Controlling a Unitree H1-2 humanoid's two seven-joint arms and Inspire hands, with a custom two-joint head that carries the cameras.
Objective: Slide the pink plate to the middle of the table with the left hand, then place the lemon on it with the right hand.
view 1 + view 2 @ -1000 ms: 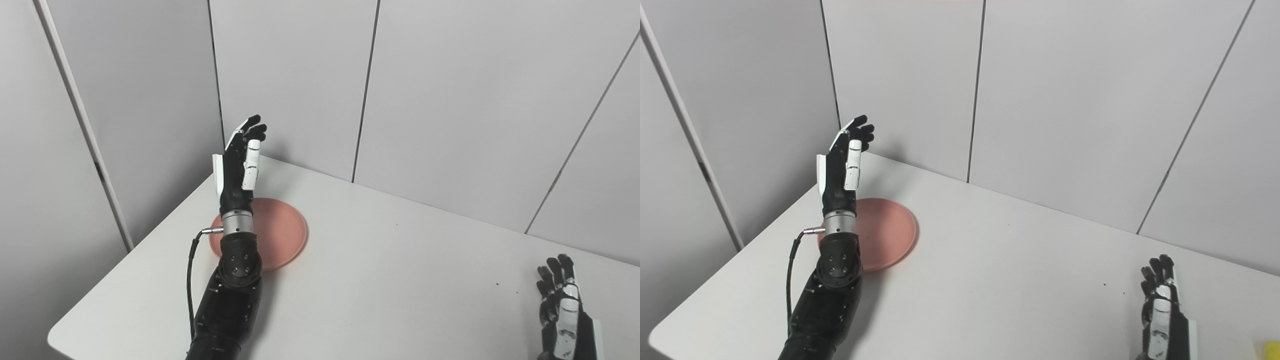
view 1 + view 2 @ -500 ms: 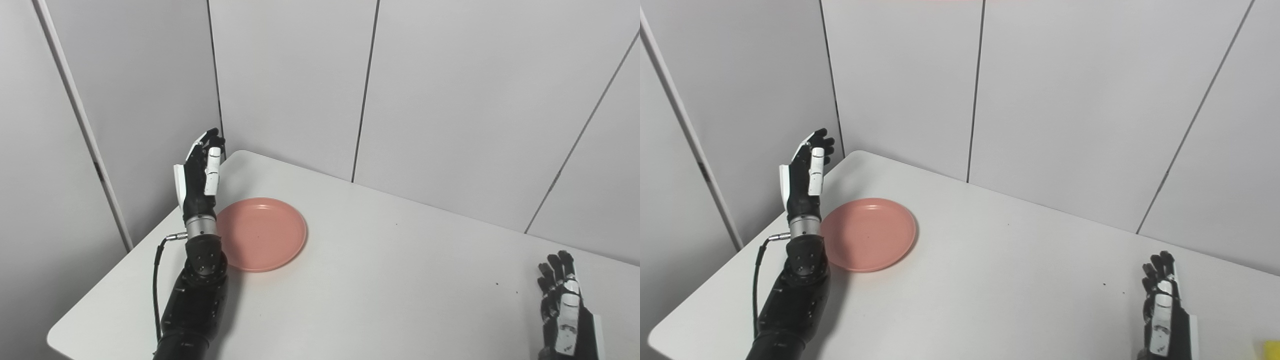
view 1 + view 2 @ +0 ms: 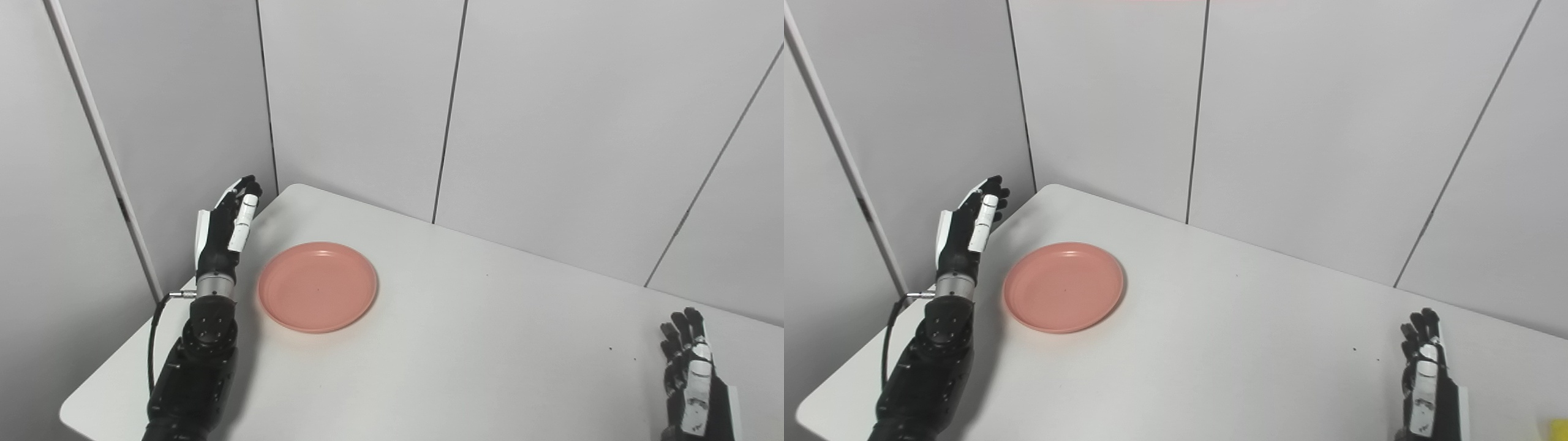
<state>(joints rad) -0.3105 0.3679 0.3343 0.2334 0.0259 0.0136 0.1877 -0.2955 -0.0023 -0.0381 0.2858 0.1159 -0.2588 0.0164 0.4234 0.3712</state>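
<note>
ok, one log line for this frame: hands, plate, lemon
left hand: open, raised left of plate, not touching | round pink plate: flat on white table, left part, empty | right hand: open, idle | lemon: not identifiable

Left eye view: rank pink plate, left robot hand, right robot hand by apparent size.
1. pink plate
2. left robot hand and right robot hand: look alike; the right one sits nearer the camera and partly cut off, so no ranking.

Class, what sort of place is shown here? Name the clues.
Probably a robot test booth or lab, not a home: plain grey wall panels, a white table holding just a pink plate and something yellow at the right edge of view, and two robot hands, left hand and right hand.
</note>
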